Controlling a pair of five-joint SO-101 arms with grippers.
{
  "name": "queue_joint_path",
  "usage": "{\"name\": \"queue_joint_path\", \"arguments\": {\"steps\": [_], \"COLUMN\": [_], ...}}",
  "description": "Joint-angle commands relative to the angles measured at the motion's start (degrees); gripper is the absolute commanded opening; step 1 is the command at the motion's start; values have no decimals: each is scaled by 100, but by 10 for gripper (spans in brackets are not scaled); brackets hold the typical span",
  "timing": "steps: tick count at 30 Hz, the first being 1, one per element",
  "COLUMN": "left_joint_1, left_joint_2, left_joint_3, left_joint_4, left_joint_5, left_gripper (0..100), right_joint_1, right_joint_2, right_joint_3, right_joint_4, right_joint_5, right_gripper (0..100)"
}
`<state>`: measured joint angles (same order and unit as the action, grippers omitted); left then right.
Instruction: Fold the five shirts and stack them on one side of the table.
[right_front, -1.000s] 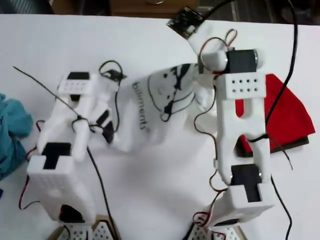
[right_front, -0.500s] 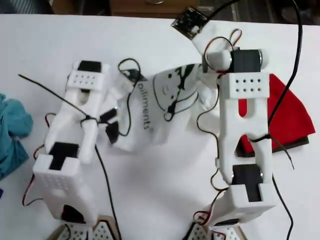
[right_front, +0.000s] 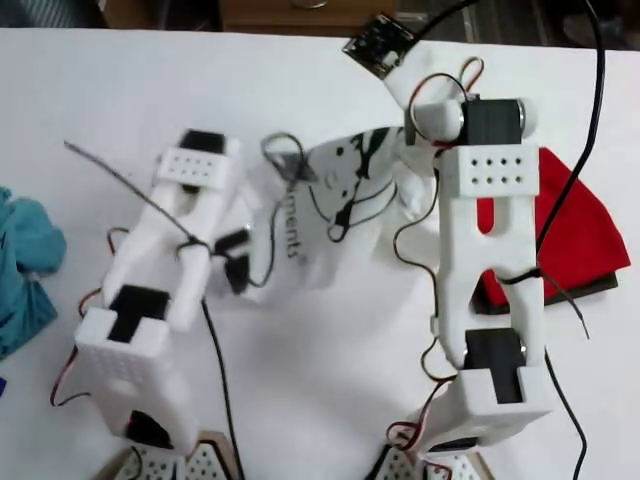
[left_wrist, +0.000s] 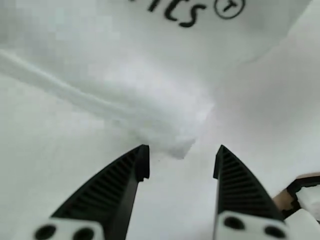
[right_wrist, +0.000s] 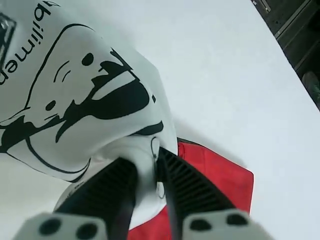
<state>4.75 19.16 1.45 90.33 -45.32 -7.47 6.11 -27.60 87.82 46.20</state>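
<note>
High view, white shirt: We find the white cloth shirt with black print (right_front: 335, 215) lying rumpled in the middle of the white table (right_front: 320, 380), between the left arm (right_front: 160, 260) and the right arm (right_front: 485, 250).
High view, other shirts: A folded red cloth shirt (right_front: 575, 230) lies under the right arm. A crumpled teal cloth shirt (right_front: 25, 260) waits at the table's left edge, well apart.
Left wrist view, pincer: The left gripper (left_wrist: 182, 150) stands wide and empty, with a doubled corner (left_wrist: 175, 132) of the white shirt just ahead of its tips.
Left wrist view, advice: We judge it should advance until both layers sit deep between the jaws, then close.
Right wrist view, pincer: The right gripper (right_wrist: 145, 157) is narrow, pinching a bunch of the white shirt above the red shirt's edge.
Right wrist view, advice: We would hold that pinch firm, lift both ends level, and fold without dragging the red shirt.
</note>
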Motion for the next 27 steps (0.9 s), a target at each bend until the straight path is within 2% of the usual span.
{"name": "queue_joint_path", "arguments": {"steps": [1, 4, 9, 11, 14, 18, 22, 27], "left_joint_1": [255, 264, 229, 220, 167, 35, -246, -615], "left_joint_2": [-246, -246, -246, -246, -246, -273, -343, -905], "left_joint_3": [734, 1015, 998, 1007, 1007, 980, 629, -215], "left_joint_4": [-563, -923, -1029, -1204, -1565, -1741, -1521, -571], "left_joint_5": [-70, -149, -360, -352, -308, -299, -264, 9], "left_gripper": [234, 234, 224, 168, 29, 20, 21, 21], "right_joint_1": [48, 22, 22, 22, 13, 48, 57, -4], "right_joint_2": [-347, -356, -356, -356, -356, -356, -356, -391], "right_joint_3": [-255, -255, -255, -255, -255, -255, -255, -246], "right_joint_4": [-110, -110, -110, -110, -101, -84, -84, 136], "right_joint_5": [44, 44, 44, 44, 44, 44, 44, 0], "right_gripper": [23, 23, 23, 23, 23, 23, 23, 24]}}
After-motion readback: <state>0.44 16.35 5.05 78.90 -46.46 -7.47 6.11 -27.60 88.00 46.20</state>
